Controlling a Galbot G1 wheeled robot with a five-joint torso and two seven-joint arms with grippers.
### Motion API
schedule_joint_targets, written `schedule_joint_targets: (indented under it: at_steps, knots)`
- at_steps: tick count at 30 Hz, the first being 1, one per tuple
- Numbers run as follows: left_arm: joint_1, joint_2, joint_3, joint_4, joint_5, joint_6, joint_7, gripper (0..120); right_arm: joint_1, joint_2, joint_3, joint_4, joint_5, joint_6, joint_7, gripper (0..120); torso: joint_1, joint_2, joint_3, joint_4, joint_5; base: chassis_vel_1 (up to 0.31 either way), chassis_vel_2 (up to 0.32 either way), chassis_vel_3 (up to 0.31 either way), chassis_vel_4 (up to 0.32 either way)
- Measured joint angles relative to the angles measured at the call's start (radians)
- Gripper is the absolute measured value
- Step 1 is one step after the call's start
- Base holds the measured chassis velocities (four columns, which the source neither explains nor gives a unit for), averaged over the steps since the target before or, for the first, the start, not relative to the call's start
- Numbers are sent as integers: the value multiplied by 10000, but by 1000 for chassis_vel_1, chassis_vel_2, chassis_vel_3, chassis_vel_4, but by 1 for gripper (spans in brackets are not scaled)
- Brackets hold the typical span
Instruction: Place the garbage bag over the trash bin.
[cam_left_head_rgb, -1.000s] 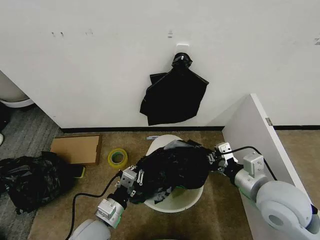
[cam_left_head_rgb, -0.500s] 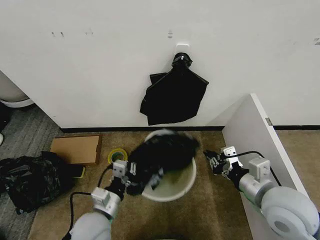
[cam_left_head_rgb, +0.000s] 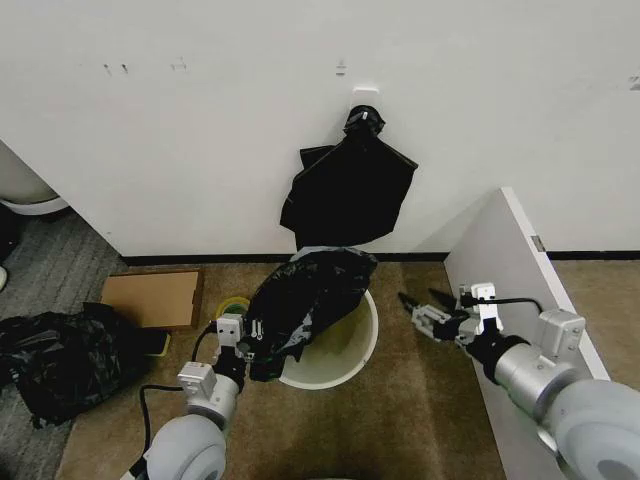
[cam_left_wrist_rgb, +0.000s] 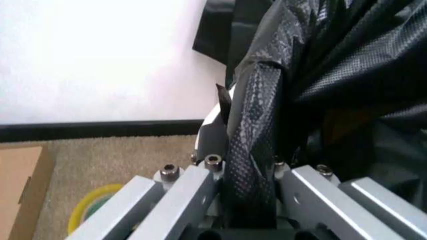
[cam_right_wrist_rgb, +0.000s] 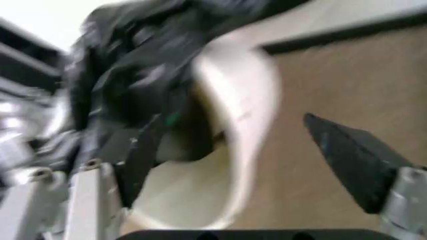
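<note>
While pinched by the left tool, the garbage bag drapes the trash bin.

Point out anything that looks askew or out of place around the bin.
The garbage bag covers only the left side of the trash bin, bunched rather than spread round the rim. The left hand grips it; the right hand is open, apart from the bin.

One round white plastic bucket is counted, one wrinkly glossy black plastic bag draped on it, one yellow tape roll, one flat brown cardboard box, and two metal end effectors: left, right.
</note>
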Motion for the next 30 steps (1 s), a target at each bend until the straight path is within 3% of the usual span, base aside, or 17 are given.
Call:
schedule_joint_targets:
  at_steps: [5, 8, 27, 30]
  knots:
    - [11, 5, 264, 43, 400, -88, 152, 0, 167, 286, -588, 0, 663, 66, -390, 98, 0, 0, 0, -1, -1, 0, 0, 0, 0]
    - [-126, 23, 453, 190, 579, -134, 239, 0, 446, 389, -856, 0, 866, 24, -652, 100, 0, 0, 0, -4, -3, 0, 0, 0, 0]
    - [-486, -387, 1000, 577, 1033, -163, 250, 0, 2127, 1002, -3520, -442, -31, -298, -812, 100, 0, 0, 0, 1, -1, 0, 0, 0, 0]
    - [-362, -289, 967, 534, 1088, -216, 288, 0, 2289, 1009, -3704, -830, -409, -453, -717, 88, 0, 0, 0, 0, 0, 0, 0, 0, 0]
